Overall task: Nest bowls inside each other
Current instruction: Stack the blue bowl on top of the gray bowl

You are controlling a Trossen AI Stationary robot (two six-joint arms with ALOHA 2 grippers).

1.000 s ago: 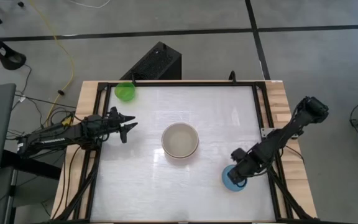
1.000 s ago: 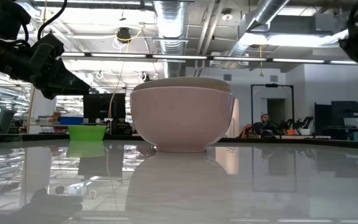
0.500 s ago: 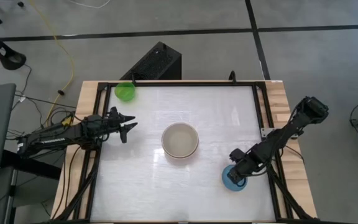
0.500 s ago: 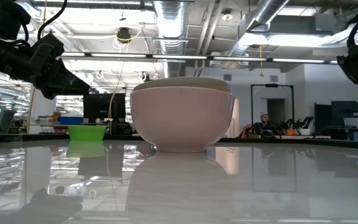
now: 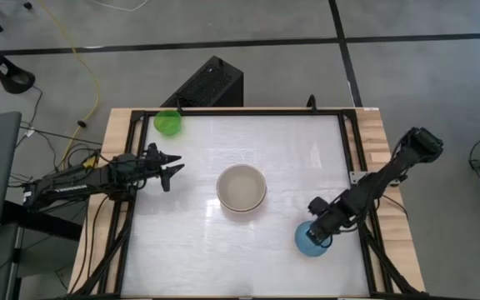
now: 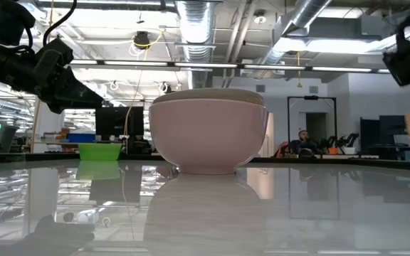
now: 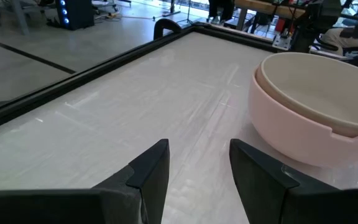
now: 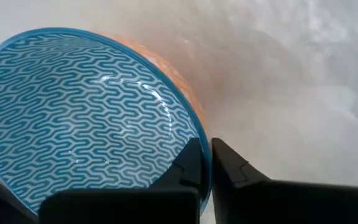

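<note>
A light blue bowl (image 5: 307, 242), patterned inside and orange outside (image 8: 86, 118), stands near the table's right near corner. My right gripper (image 5: 321, 232) (image 8: 205, 149) is shut on it, pointing steeply down. At the table's middle a pink bowl (image 5: 241, 188) (image 6: 208, 139) stands on its base with a grey-beige bowl nested inside it. A green bowl (image 5: 167, 123) (image 6: 100, 151) stands at the far left corner. My left gripper (image 5: 170, 171) (image 7: 197, 168) waits open, level, left of the pink bowl (image 7: 316, 112). My right gripper pinches the blue bowl's rim (image 8: 196, 127) on the bowl's right side, one finger (image 8: 188, 167) inside the bowl and the other (image 8: 230, 167) outside its wall. The fingers come from above, slanting down. Whether the bowl's base is still on the table I cannot tell.
A black frame rail (image 5: 248, 112) runs round the white tabletop (image 5: 223, 250), with wooden margins at the left and right. A black box (image 5: 211, 83) stands on the floor beyond the far edge. People and desks show far behind the table in the low view.
My right gripper has sunk slightly and shut on the blue bowl's rim. The bowl has shifted a little toward the table's left edge. At the right border of the low view, the bowl's edge now shows blurred and displaced. My left arm has kept still.
</note>
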